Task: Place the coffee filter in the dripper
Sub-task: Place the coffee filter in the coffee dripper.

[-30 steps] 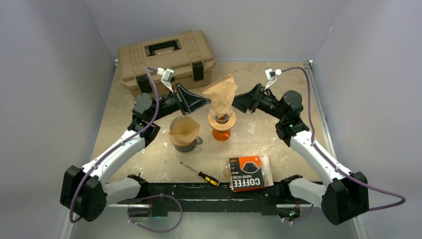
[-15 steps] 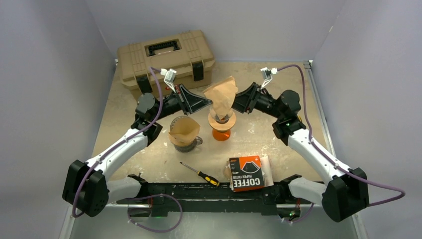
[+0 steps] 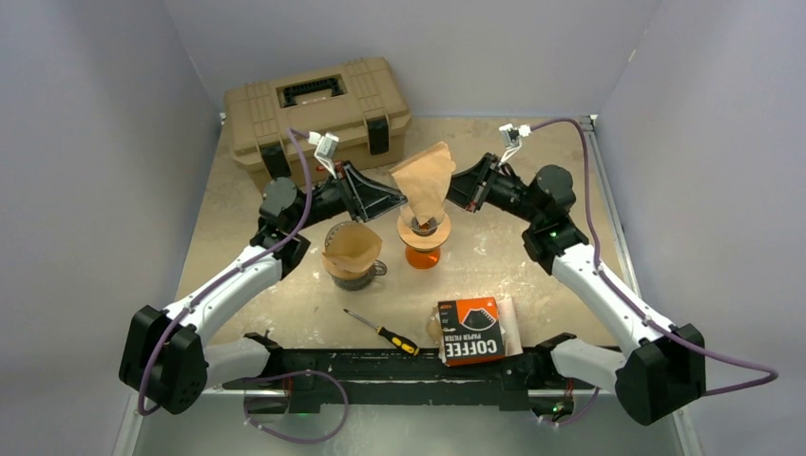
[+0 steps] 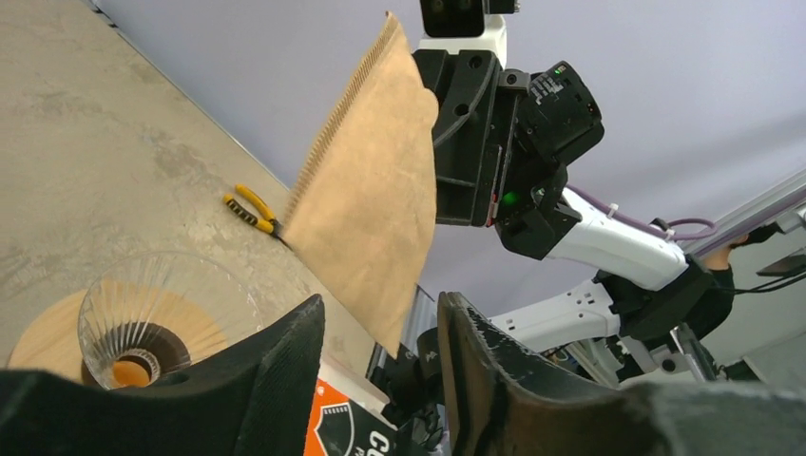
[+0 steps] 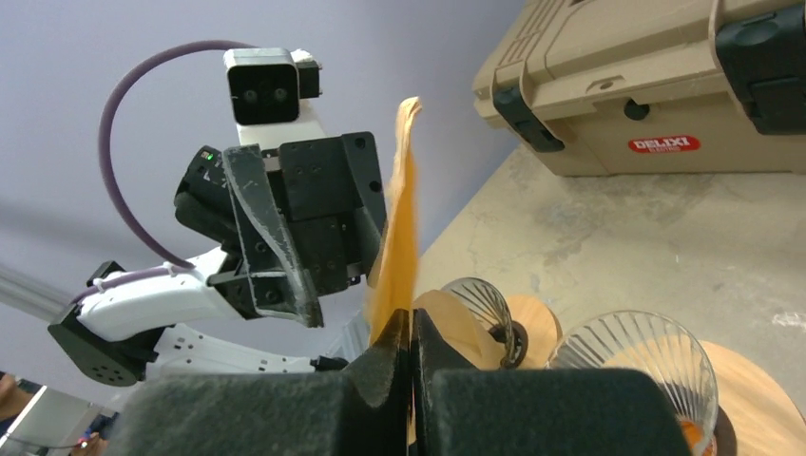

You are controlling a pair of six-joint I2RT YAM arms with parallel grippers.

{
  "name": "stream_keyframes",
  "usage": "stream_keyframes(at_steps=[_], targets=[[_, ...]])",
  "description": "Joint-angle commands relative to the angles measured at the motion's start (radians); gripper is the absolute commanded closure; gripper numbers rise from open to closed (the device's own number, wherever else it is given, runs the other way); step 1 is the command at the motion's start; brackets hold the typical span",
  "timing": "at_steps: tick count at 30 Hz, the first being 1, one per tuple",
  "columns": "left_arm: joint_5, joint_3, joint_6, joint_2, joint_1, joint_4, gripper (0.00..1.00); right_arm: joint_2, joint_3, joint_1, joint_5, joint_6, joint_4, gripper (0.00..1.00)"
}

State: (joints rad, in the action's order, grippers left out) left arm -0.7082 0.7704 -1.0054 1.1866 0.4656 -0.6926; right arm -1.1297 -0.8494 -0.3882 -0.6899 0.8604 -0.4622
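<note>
Coffee filter, a brown paper cone, stood upright over the dripper at mid-table, not seated in it. At the left rear sat a tan toolbox, lid shut. Next came a glass pot with a second brown filter resting in its top. The left gripper had its jaws parted, the held filter's lower corner hanging in the gap. The dripper's ribbed glass cone showed only its orange base through the hole. The right gripper pinched the filter's edge tight. A carton marked COFFEE lay flat near the front.
</note>
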Motion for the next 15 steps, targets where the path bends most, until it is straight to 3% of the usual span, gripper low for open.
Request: stream_keyframes(at_steps=[1,6,11,15], targets=[[0.005,0.032,0.084,-0.043,-0.002,0.068,0.47,0.043,-0.071,-0.006,0.045,-0.072,0.06,1.0],[0.088,0.084,0.269,-0.101,-0.002,0.32,0.35,0.072,-0.094,-0.005,0.094,-0.133,0.154,1.0],[0.194,0.18,0.497,-0.132,-0.002,0.599,0.28,0.092,-0.093,-0.006,0.141,-0.18,0.233,1.0],[0.276,0.217,0.622,-0.148,-0.004,0.729,0.26,0.092,-0.11,-0.006,0.18,-0.224,0.305,1.0]])
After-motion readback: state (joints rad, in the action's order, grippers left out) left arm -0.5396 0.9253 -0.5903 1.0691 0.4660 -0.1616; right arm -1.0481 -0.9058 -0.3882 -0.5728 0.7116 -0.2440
